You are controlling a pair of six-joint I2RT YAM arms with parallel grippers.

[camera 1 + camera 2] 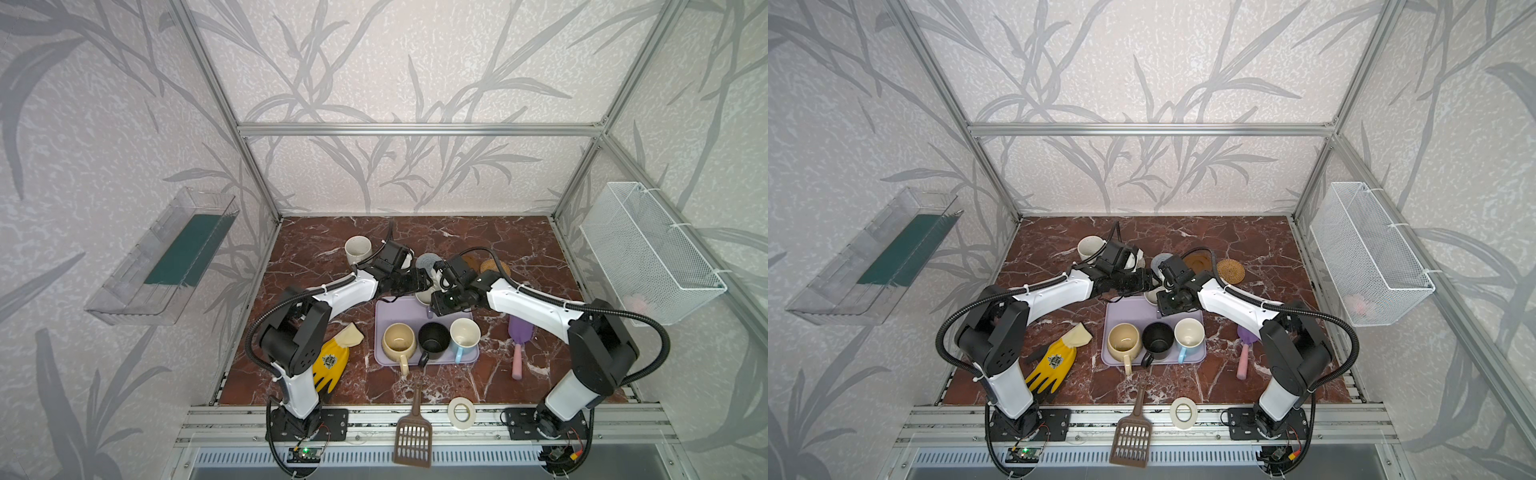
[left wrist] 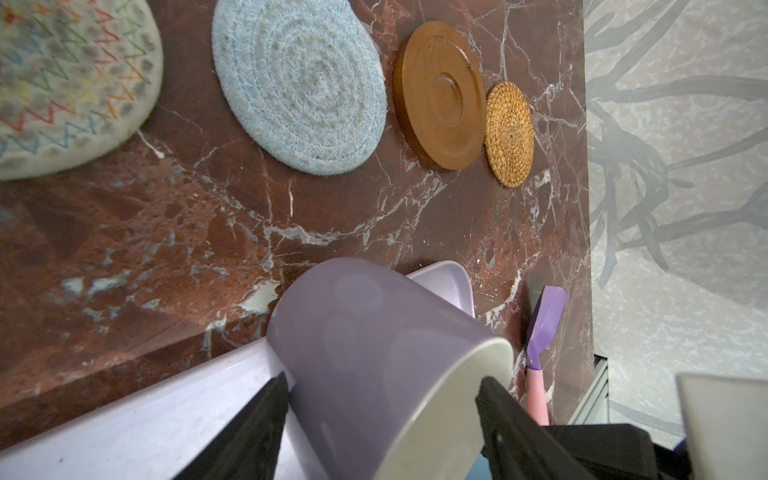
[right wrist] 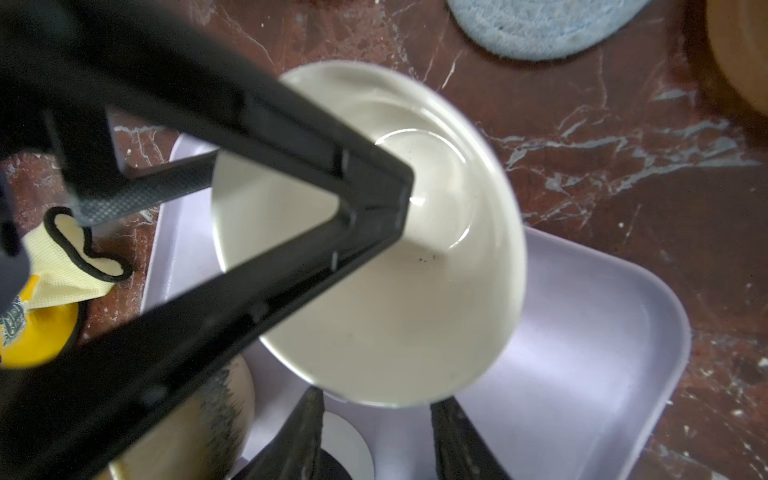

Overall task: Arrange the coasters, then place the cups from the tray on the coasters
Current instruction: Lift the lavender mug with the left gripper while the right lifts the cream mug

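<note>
Lavender cup [image 2: 374,353] is sitting at the far edge of the tray [image 3: 582,332]. Left claw [image 2: 383,378] is straddling its wall, jaws apart, no pinch yet; right claw [image 3: 378,395] is hovering open nr the rim. Best bet: pinch firmly b4 lifting, keep level.

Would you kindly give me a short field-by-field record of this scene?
Left end effector: open, straddling wall of lavender mug
Right end effector: open, close to that mug's rim
Tray: beige mug, black mug, light blue mug
Off tray: off-white mug, back left
Bare coasters: cream coaster, grey-blue coaster, amber coaster, rattan coaster
</note>
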